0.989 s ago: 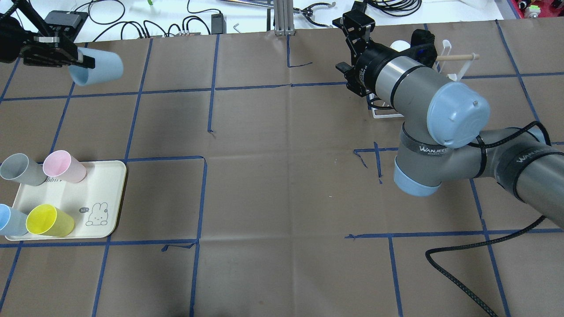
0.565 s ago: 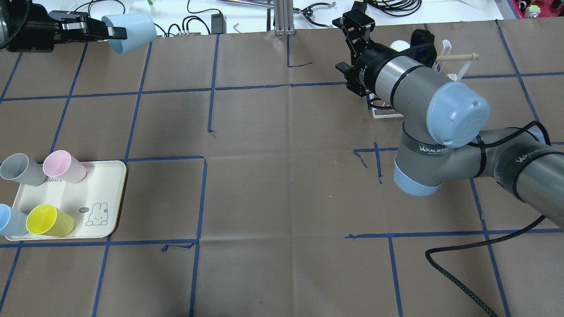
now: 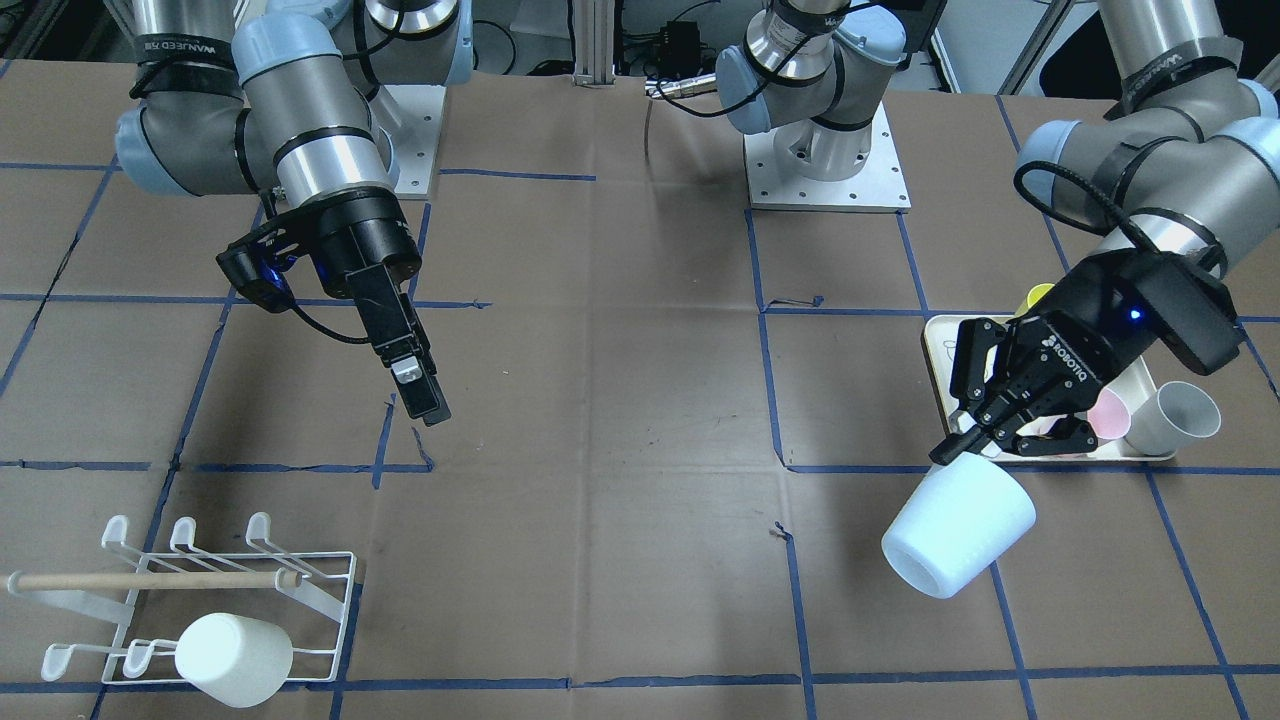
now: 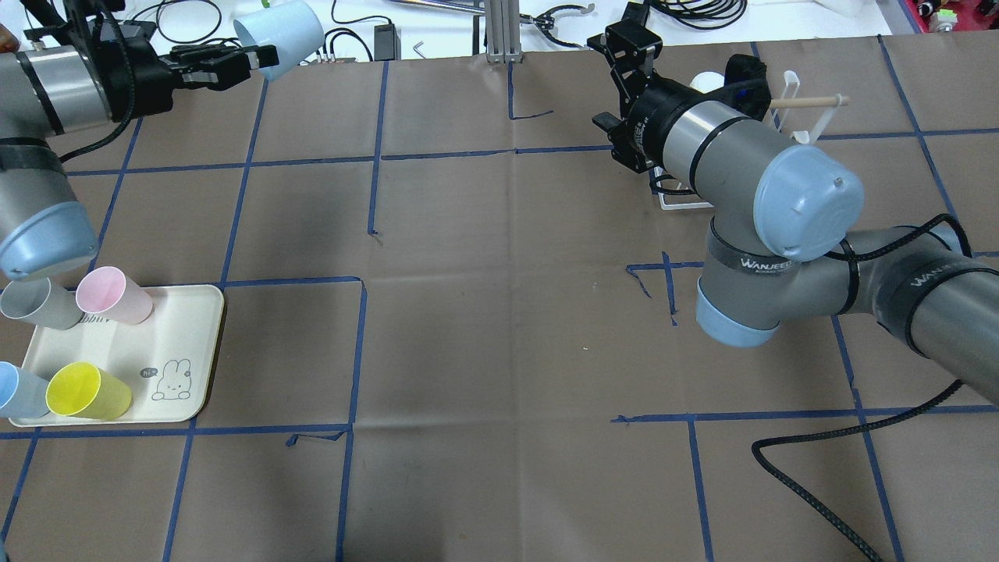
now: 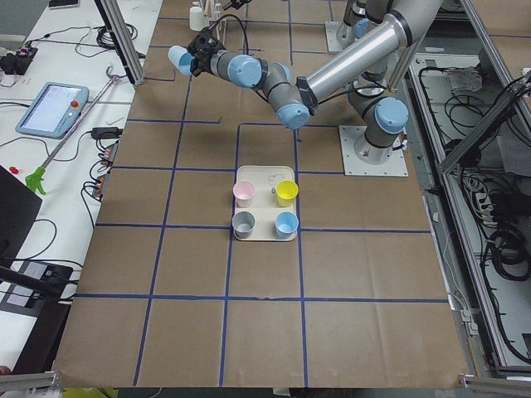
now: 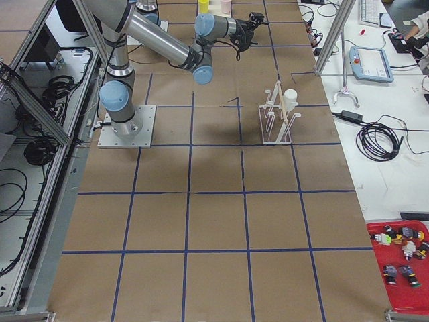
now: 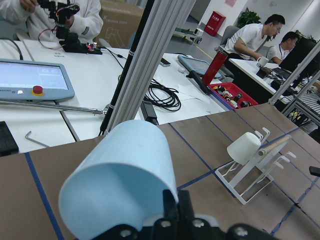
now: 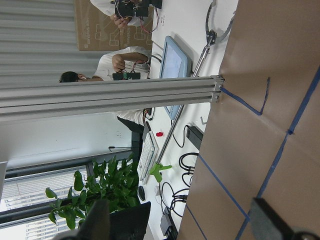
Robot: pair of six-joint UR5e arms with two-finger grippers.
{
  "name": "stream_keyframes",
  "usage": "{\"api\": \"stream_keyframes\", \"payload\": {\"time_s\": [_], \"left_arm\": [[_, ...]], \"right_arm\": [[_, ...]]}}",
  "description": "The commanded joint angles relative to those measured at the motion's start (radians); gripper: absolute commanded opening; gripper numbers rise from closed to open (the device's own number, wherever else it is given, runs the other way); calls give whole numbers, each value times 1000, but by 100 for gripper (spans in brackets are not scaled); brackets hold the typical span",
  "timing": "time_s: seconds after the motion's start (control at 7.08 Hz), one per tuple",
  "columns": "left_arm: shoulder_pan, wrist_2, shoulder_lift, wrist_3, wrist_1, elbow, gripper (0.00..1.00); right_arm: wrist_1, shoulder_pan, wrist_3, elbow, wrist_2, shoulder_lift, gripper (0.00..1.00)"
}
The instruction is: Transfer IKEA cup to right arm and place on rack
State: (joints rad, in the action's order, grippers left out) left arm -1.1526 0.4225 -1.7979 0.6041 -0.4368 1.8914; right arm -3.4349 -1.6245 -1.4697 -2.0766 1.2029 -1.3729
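My left gripper (image 4: 254, 58) is shut on the rim of a light-blue IKEA cup (image 4: 279, 37) and holds it tilted in the air over the table's far left edge. In the front-facing view that cup (image 3: 958, 540) hangs below the left gripper (image 3: 970, 450). The right arm's gripper (image 4: 628, 40) hovers open and empty near the far middle of the table, beside the white wire rack (image 4: 812, 101). The right wrist view shows its fingers (image 8: 100, 220) wide apart. One white cup (image 3: 235, 648) sits on the rack (image 3: 150, 580).
A cream tray (image 4: 195, 351) at the near left holds grey (image 4: 31, 300), pink (image 4: 113, 295), yellow (image 4: 86, 390) and blue (image 4: 15, 390) cups. A black cable (image 4: 812, 484) trails over the near right. Beyond the far edge are cables, an aluminium post and people at desks.
My left gripper has carried the blue cup to the right and farther toward the table's far edge. The right arm has barely moved.
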Motion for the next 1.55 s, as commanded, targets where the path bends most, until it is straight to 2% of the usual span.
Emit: {"api": "stream_keyframes", "payload": {"time_s": [0.0, 0.14, 0.28, 0.42, 0.57, 0.85, 0.99, 1.13, 1.27, 1.41], "left_arm": [[-50, -53, -79, -20, 265, 34, 3], [-90, -51, -86, -36, 393, 90, 3], [-116, -50, -90, -85, 570, 188, 3], [-131, -42, -101, -189, 746, 245, 4], [-169, -31, -97, -281, 815, 252, 4], [-309, 153, -92, -305, 811, 244, 5], [-347, 214, -95, -341, 805, 220, 5], [-352, 220, -101, -348, 803, 206, 5], [-354, 220, -104, -351, 802, 206, 6], [-355, 220, -104, -351, 803, 206, 6]], "right_arm": [[-3, 3, 2, 3, 0, -6, 100], [-1, 6, 3, 3, 0, -3, 100], [-1, 3, 3, 1, 1, 0, 100], [0, 3, 6, 1, 1, 0, 100], [0, 3, 8, 0, 1, -3, 100], [2, 3, 6, 0, -2, 0, 100], [2, 2, 6, 1, -3, 0, 100], [2, 0, 6, -2, -19, 0, 100], [6, -2, 8, 0, -96, 0, 100], [8, -2, 11, 0, -112, 1, 100]]}}
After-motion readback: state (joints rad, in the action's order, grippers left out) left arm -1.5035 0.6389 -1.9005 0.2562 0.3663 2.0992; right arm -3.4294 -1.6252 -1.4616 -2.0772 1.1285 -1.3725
